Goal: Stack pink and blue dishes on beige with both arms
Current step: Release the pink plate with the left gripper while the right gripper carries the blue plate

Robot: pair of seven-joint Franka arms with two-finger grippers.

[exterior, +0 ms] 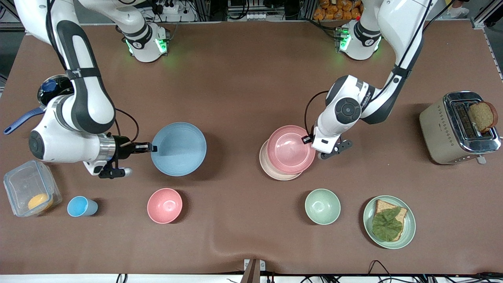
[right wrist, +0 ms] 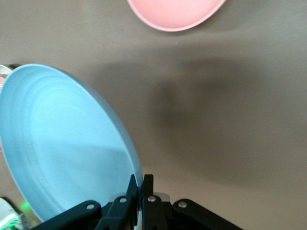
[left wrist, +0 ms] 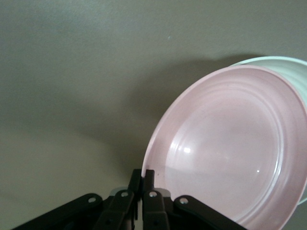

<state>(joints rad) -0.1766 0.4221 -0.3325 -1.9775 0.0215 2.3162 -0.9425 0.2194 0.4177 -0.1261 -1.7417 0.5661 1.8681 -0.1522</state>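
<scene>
Three flat plates of the task are present: one pink, one blue, one beige. The pink plate (exterior: 290,149) is held at its rim by the left gripper (exterior: 309,138), jaws closed on the edge, and sits tilted over the beige plate (exterior: 271,167), which lies flat on the desk (exterior: 243,90) with only a crescent of its rim showing. Whether pink rests on beige cannot be told. The blue plate (exterior: 178,148) is gripped at its rim by the right gripper (exterior: 151,148), jaws closed on the edge, toward the right arm's end of the desk, well apart from the other two.

Other items counted: two small bowls, one pink bowl (exterior: 164,205) and one green bowl (exterior: 322,206); one blue cup (exterior: 80,206); one green plate (exterior: 389,222) carrying bread and a leaf; one toaster (exterior: 458,127) with one slice; one clear container (exterior: 31,192).
</scene>
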